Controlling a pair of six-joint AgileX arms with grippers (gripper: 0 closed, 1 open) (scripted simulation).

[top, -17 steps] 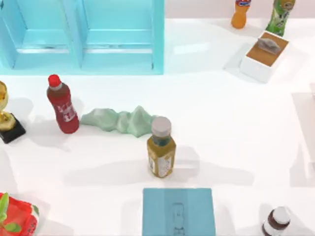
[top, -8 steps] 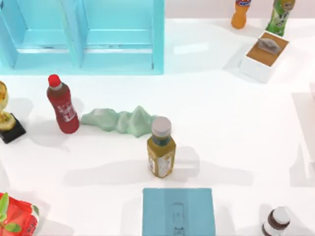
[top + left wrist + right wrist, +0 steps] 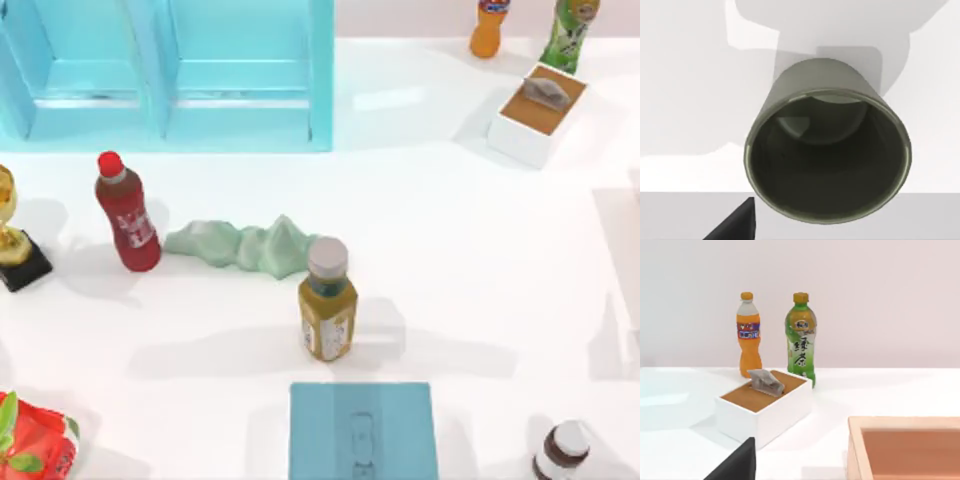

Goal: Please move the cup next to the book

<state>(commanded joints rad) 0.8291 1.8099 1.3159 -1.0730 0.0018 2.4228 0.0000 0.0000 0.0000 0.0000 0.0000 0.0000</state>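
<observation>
Cup (image 3: 12,232) stands far from book (image 3: 363,432).

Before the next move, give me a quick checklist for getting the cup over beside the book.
1. Cup upright at the table's left edge: ok.
2. Book flat at the near edge, nothing on it: ok.
3. Cup beside book: not ok, far apart.
4. Path: red bottle, green mountain-shaped ornament and yellow-brown bottle stand farther back, not between: ok.
5. Left end effector over the cup: ok.

White table (image 3: 470,250), plain pale wall (image 3: 865,290)
</observation>
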